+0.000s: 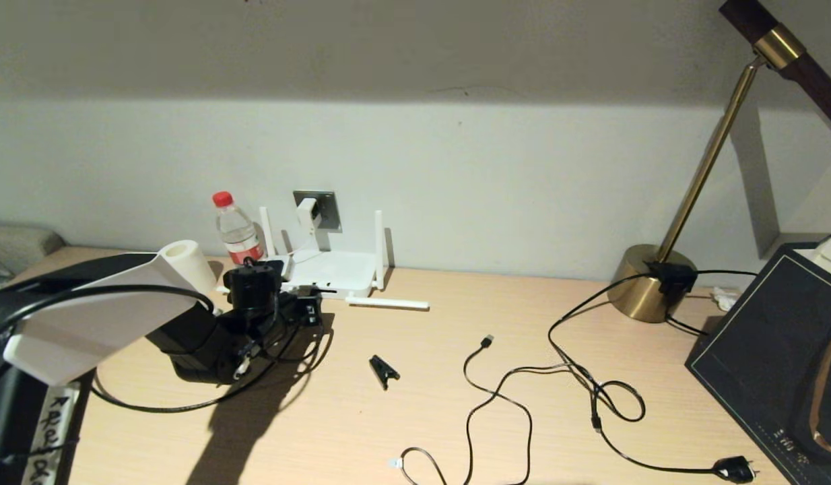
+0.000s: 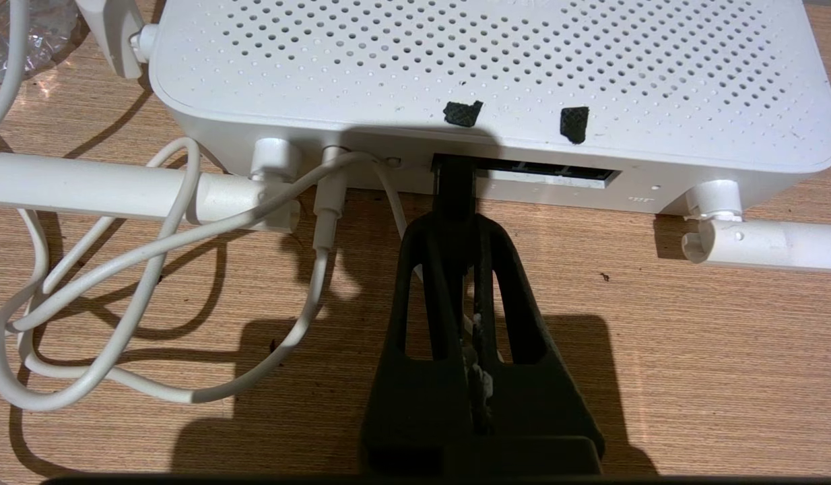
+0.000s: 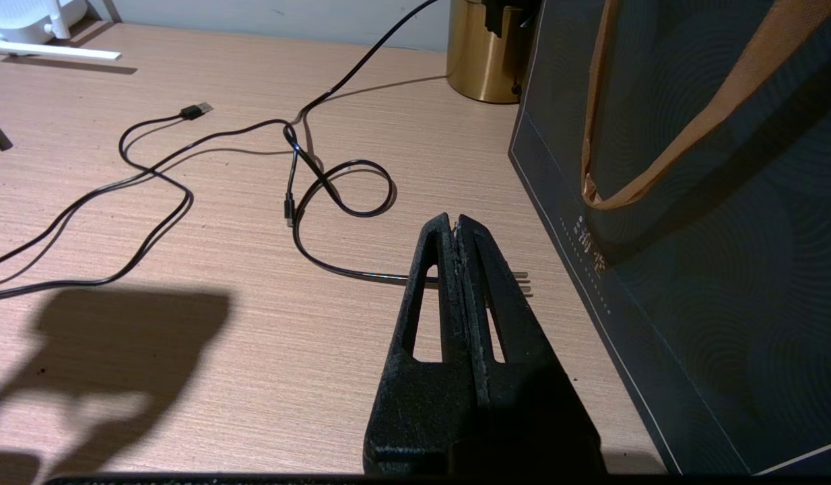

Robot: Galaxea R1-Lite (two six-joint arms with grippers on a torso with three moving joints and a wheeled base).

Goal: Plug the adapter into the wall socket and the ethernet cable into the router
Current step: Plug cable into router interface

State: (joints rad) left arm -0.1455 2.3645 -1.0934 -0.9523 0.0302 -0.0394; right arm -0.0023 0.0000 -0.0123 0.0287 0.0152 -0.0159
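Note:
The white router [image 1: 335,271] lies flat on the desk below the dark grey wall socket [image 1: 329,207]. The white adapter [image 1: 307,213] sits in that socket, its thin white cord [image 2: 119,283] running to the router's [image 2: 489,60] front edge. My left gripper [image 1: 309,311] is at the router's port side. In the left wrist view it [image 2: 456,225] is shut on the black end of the ethernet cable [image 2: 454,185], which reaches into the leftmost slot of the port row [image 2: 557,174]. The rest of the cable [image 1: 186,406] loops over the desk. My right gripper [image 3: 456,222] hovers shut and empty.
A water bottle [image 1: 237,232] and a white cylinder [image 1: 186,263] stand left of the router. Two antennas lie flat. A black clip [image 1: 383,369], a thin USB cable [image 1: 486,342], a pronged black plug [image 1: 735,468], a brass lamp base [image 1: 648,283] and a dark bag [image 1: 779,350] occupy the right.

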